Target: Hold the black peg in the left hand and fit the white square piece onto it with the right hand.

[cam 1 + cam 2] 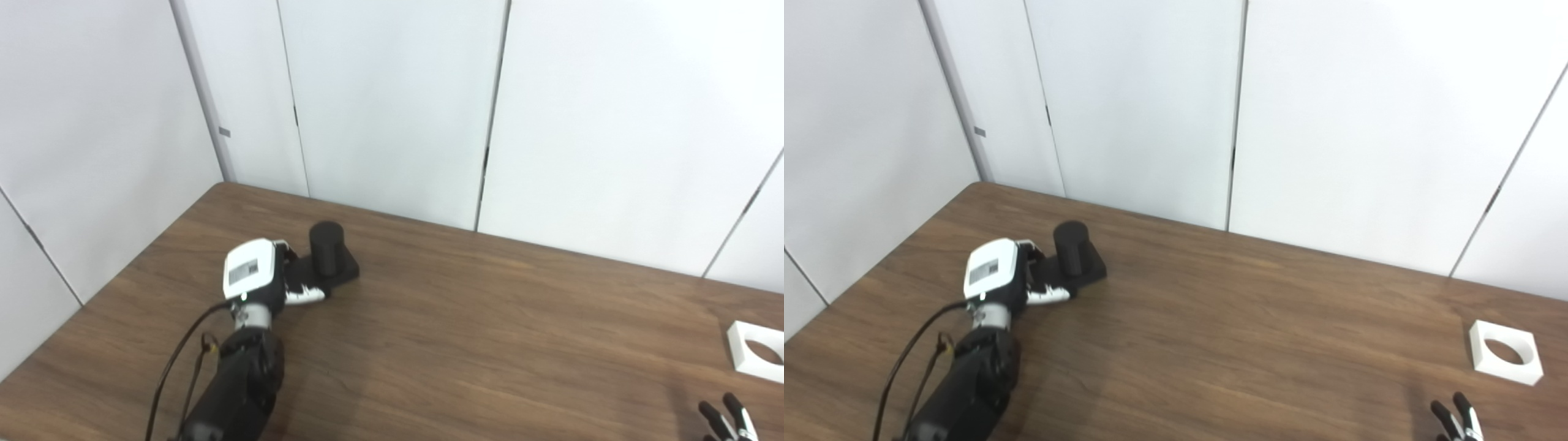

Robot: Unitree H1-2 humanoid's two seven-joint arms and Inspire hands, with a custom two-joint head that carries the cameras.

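Note:
The black peg (326, 245) stands upright on its flat black base (346, 269) at the left back of the wooden table (490, 343). My left hand (257, 272) sits against the base's near-left side, fingers above and thumb below it, closed on the base. That side of the base is hidden by the hand. The white square piece (1503, 371), with a round hole through it, lies flat near the table's right edge. Only the fingertips of my right hand (1456, 419) show at the bottom right, spread apart and empty, a little in front of the white piece.
White wall panels (392, 104) close off the back and left edges of the table. Bare wood stretches between the peg and the white piece. A black cable (177, 361) loops beside my left forearm.

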